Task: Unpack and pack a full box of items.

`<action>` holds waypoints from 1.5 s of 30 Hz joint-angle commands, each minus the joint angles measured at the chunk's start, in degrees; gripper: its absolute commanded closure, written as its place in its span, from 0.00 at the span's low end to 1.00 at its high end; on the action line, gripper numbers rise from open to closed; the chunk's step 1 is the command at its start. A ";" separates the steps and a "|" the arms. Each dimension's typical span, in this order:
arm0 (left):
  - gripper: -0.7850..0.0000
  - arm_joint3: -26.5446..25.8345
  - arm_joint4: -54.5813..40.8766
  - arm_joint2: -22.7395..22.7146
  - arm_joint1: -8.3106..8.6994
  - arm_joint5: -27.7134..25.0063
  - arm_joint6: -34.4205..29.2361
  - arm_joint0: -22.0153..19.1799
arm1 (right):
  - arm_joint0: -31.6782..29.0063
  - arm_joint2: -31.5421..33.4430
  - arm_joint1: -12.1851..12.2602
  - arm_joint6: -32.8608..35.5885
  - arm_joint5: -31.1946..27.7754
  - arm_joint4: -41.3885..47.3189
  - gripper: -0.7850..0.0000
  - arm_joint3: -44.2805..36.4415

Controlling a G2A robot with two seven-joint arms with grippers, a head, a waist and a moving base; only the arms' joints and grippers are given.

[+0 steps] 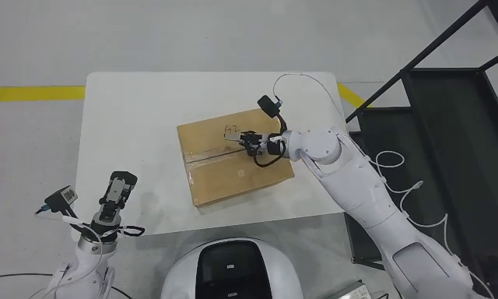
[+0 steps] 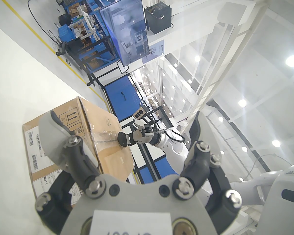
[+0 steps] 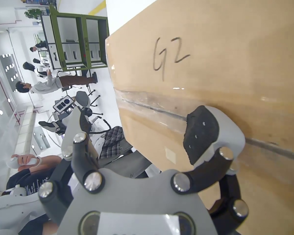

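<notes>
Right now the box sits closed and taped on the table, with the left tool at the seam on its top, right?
Wrong arm. The right wrist view shows the right tool at the tape seam on top of the box; the left tool is off by the edge of the table. The rest holds.

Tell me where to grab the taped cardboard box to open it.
Likely the flap edge along the taped centre seam, coming from above at the end by the right gripper. The box lies flat and closed, seam up; its broad sides give nothing to pinch.
</notes>
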 commanded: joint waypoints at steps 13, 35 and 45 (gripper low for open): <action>0.00 0.00 0.00 0.00 0.00 0.00 0.00 0.00 | -4.47 6.95 2.05 -2.26 7.73 -7.18 0.00 -4.48; 0.00 0.00 0.00 0.00 0.00 0.00 0.00 0.00 | -21.68 21.42 2.95 -22.62 -1.87 0.25 0.00 -14.70; 0.00 0.00 0.00 0.00 0.00 0.00 0.00 0.00 | -25.03 23.73 2.85 -28.19 -6.23 0.10 0.00 -15.89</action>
